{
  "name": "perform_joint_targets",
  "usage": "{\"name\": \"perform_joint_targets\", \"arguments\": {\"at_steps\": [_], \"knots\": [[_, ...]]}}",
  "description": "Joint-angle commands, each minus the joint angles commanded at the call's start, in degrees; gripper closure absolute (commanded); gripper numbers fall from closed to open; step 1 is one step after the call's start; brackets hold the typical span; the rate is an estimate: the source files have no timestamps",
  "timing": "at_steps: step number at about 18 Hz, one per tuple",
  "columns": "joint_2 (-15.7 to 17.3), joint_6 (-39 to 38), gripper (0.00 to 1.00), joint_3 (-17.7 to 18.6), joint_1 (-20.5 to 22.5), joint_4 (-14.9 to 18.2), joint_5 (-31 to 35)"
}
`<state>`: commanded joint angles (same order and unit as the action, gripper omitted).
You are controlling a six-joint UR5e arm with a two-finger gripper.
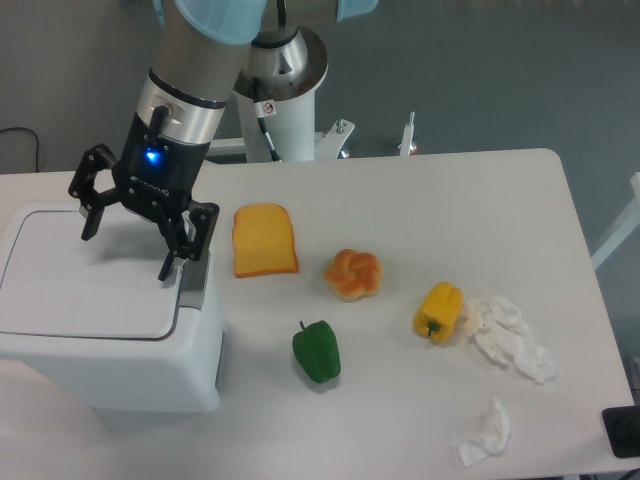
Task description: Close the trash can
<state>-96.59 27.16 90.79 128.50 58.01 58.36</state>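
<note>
The trash can (pixel 100 365) is a large boxy white bin at the front left of the table. Its flat white lid (pixel 85 275) lies down level on top. A grey latch tab (pixel 195 283) sits at the lid's right edge. My gripper (pixel 128 252) hangs over the lid's far part with its two black fingers spread wide apart. The left fingertip (pixel 87 232) is over the lid and the right fingertip (pixel 168 272) is near the latch tab. Nothing is between the fingers.
On the white table to the right of the bin lie a slice of bread (pixel 264 240), a bun (pixel 353 273), a green pepper (pixel 317 351), a yellow pepper (pixel 438 310) and crumpled white paper (pixel 512 338), with another piece (pixel 487 432) near the front edge.
</note>
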Motion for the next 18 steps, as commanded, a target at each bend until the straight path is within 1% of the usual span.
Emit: {"name": "perform_joint_targets", "arguments": {"at_steps": [18], "knots": [[-0.6, -0.6, 0.00, 0.1, 0.0, 0.1, 0.0]]}}
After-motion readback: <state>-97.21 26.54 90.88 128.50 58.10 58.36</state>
